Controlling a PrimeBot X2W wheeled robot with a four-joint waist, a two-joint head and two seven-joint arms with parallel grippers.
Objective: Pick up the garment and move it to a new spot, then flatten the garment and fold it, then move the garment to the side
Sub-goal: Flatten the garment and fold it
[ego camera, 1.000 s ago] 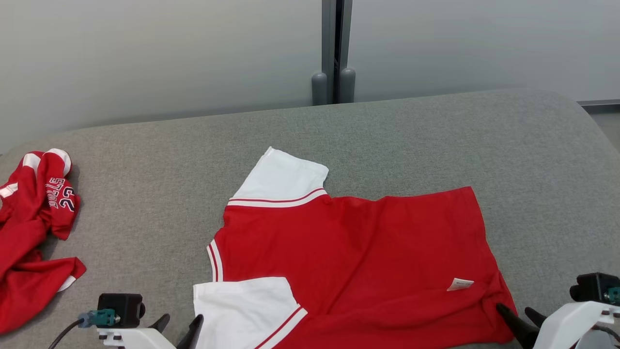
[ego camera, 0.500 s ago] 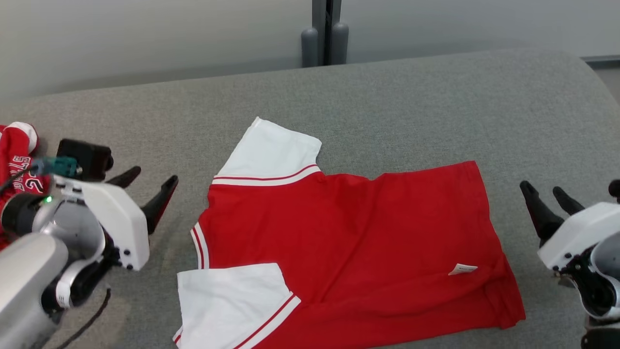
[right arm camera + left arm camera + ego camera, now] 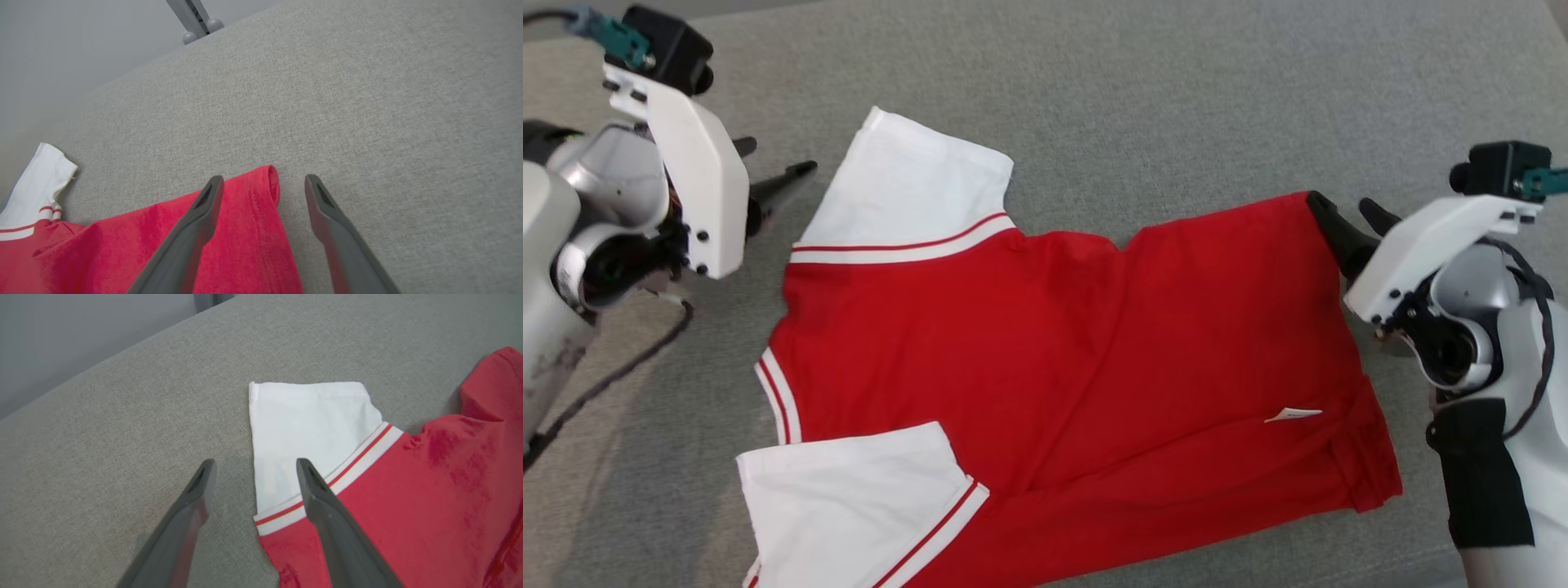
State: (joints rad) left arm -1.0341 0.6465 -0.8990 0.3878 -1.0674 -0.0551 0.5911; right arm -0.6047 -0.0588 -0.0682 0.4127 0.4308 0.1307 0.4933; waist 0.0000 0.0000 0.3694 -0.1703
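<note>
The left gripper (image 3: 778, 157) has its jaws spread wide with nothing between the fingers (image 3: 339, 535), which slant forward and toward the robot's right. The left wrist housing (image 3: 698, 175), white, sits directly behind the claw, with a silver joint (image 3: 613, 212) behind that. The right gripper (image 3: 1341, 201) is equally wide and empty, its fingers (image 3: 184, 245) slanting forward and toward the robot's left. The right wrist housing (image 3: 1429, 245) is behind that claw, and a black band (image 3: 1482, 482) is farther back on the forearm. The claws are well apart.
</note>
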